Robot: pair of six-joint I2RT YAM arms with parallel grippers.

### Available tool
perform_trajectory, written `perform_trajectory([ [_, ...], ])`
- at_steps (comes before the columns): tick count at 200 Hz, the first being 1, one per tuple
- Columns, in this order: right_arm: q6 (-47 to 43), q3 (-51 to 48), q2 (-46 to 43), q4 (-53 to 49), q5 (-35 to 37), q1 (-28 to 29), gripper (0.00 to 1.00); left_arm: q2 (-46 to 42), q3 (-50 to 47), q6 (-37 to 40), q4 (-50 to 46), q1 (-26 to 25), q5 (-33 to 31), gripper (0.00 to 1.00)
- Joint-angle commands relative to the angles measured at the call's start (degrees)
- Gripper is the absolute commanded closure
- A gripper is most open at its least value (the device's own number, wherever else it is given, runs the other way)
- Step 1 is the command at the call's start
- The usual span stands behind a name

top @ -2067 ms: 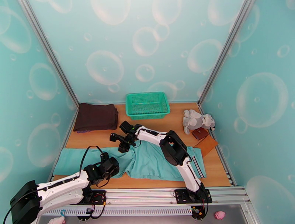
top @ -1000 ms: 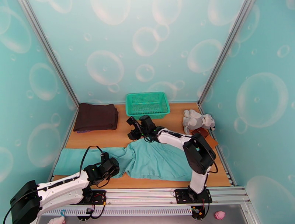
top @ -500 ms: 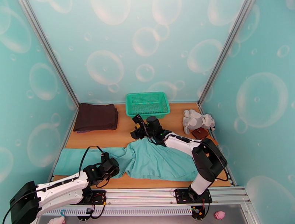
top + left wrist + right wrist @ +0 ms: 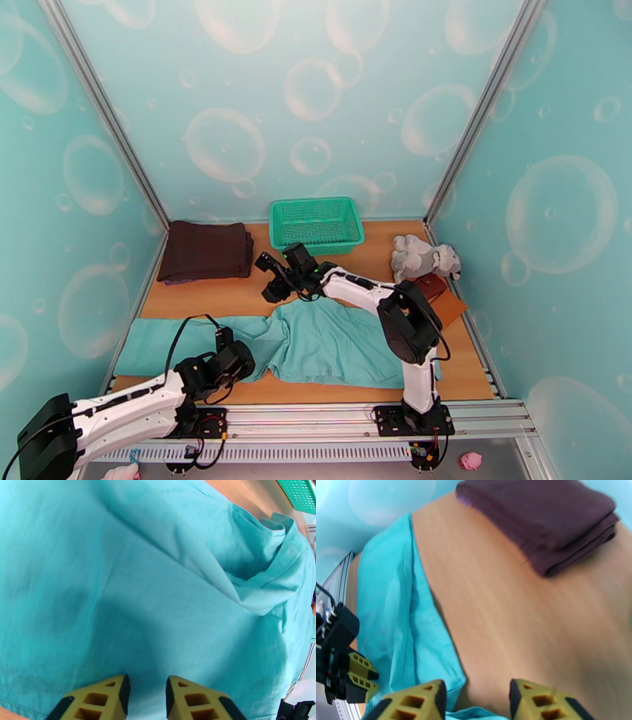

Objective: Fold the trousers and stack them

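Observation:
The teal trousers [image 4: 316,343] lie flat lengthwise across the near half of the table, legs stretching left. My left gripper [image 4: 235,355] hovers low over their near edge; in the left wrist view its yellow fingers [image 4: 104,697] stand a little apart over the cloth [image 4: 158,578], with nothing pinched between them. My right gripper [image 4: 268,283] hangs above bare wood just beyond the trousers' far edge. In the right wrist view it [image 4: 478,701] is open and holds nothing, with the teal trouser leg [image 4: 395,610] below and to the left.
A dark brown folded garment [image 4: 205,251] [image 4: 553,523] lies at the back left. A green basket [image 4: 316,225] stands at the back centre. A grey plush toy [image 4: 423,259] and a brown pouch [image 4: 430,286] sit at the right. Walls enclose three sides of the table.
My right gripper came up off the trousers, swung right toward the basket front, then back left, and its jaws narrowed a little. The left arm has stayed in place.

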Motion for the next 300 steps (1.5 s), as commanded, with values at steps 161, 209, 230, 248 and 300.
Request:
perform_trajectory([
  [161,-8.5,14.6,13.1,-15.7,-1.0,5.6,0.62,1.4,-3.9,0.1,-4.1,-1.5,4.8,0.67],
  [209,-8.9,18.3,14.9,-18.3,-3.4,4.8,0.62,-0.2,-4.9,0.0,-4.3,-1.6,4.7,0.67],
  [230,-10.7,19.4,15.8,-20.8,-4.1,5.1,0.62,-0.5,-5.5,-0.2,-4.4,-1.7,4.7,0.67],
  [248,-10.8,19.1,15.8,-20.3,-5.0,5.3,0.62,-0.8,-5.7,-0.2,-4.5,-1.7,4.7,0.67],
  [300,-15.3,20.4,16.1,-27.3,-8.8,6.3,0.63,-1.8,-6.1,-0.5,-5.0,-1.7,4.6,0.67],
])
